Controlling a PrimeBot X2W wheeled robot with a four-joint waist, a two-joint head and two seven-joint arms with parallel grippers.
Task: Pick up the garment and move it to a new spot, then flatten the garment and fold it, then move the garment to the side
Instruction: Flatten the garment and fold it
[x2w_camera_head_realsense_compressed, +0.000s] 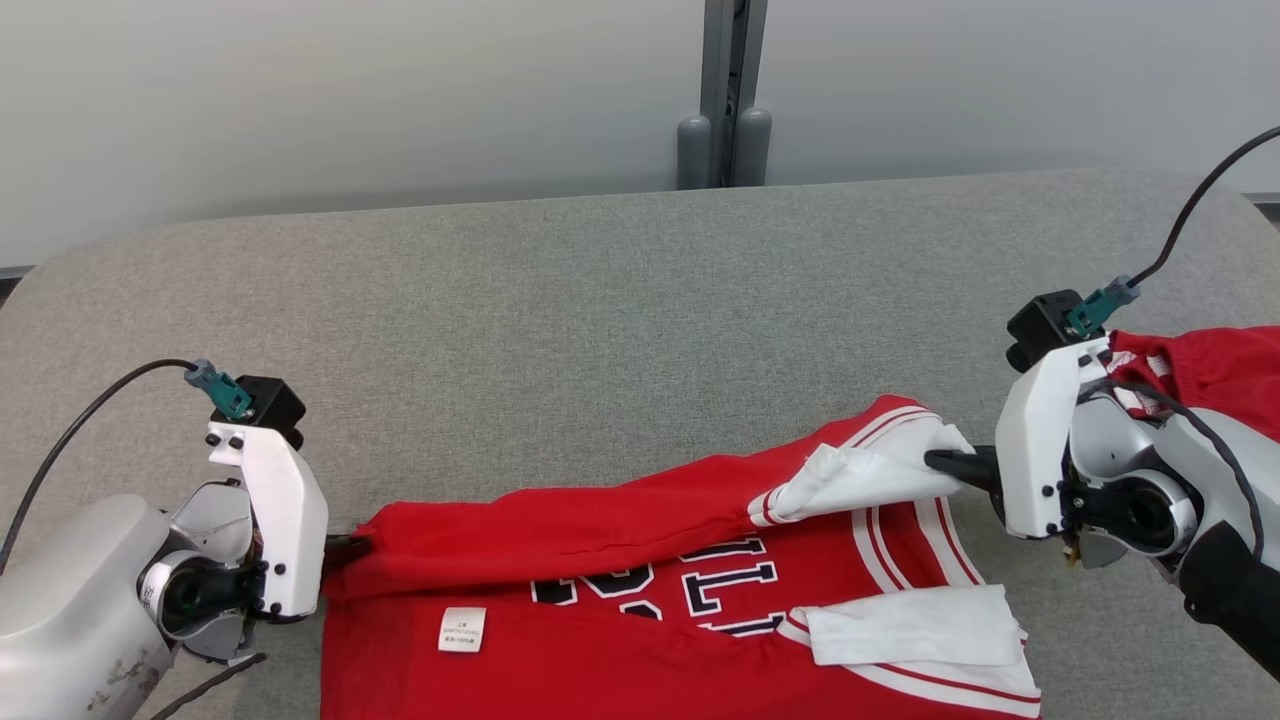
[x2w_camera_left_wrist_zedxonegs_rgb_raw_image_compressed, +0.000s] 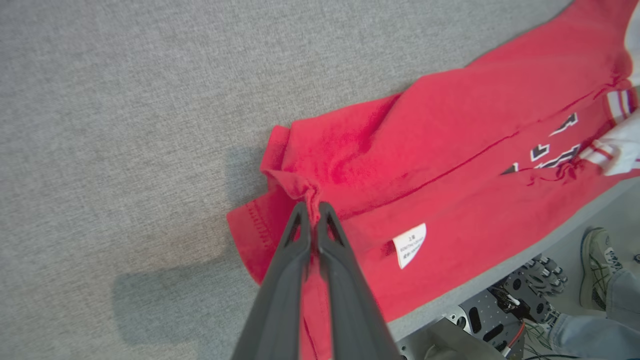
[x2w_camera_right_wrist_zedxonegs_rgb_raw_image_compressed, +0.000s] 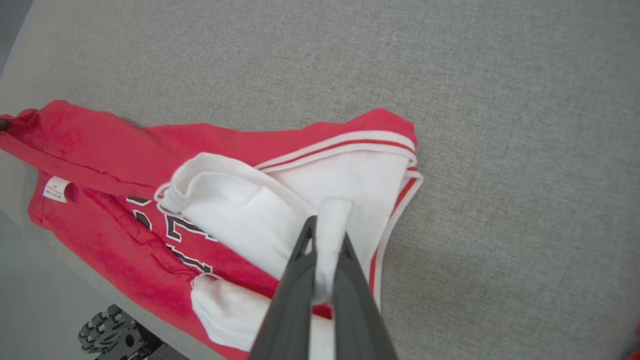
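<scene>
The garment (x2w_camera_head_realsense_compressed: 600, 530) is a red jersey with white sleeves, striped trim and dark lettering, spread along the near edge of the grey table (x2w_camera_head_realsense_compressed: 600, 300). My left gripper (x2w_camera_head_realsense_compressed: 345, 548) is shut on the garment's red hem corner; the left wrist view has the fabric (x2w_camera_left_wrist_zedxonegs_rgb_raw_image_compressed: 450, 150) bunched between the fingertips (x2w_camera_left_wrist_zedxonegs_rgb_raw_image_compressed: 311, 212). My right gripper (x2w_camera_head_realsense_compressed: 945, 462) is shut on a white sleeve fold at the garment's right end. In the right wrist view the white cloth (x2w_camera_right_wrist_zedxonegs_rgb_raw_image_compressed: 240, 205) is pinched between the fingers (x2w_camera_right_wrist_zedxonegs_rgb_raw_image_compressed: 327, 225). The far long edge is folded over toward me.
A white label (x2w_camera_head_realsense_compressed: 462, 629) shows on the red fabric. More red cloth (x2w_camera_head_realsense_compressed: 1210, 365) lies behind my right arm at the right edge. A grey post (x2w_camera_head_realsense_compressed: 730, 90) stands beyond the table. A person's shoe (x2w_camera_left_wrist_zedxonegs_rgb_raw_image_compressed: 597, 265) is on the floor near the robot base (x2w_camera_left_wrist_zedxonegs_rgb_raw_image_compressed: 500, 315).
</scene>
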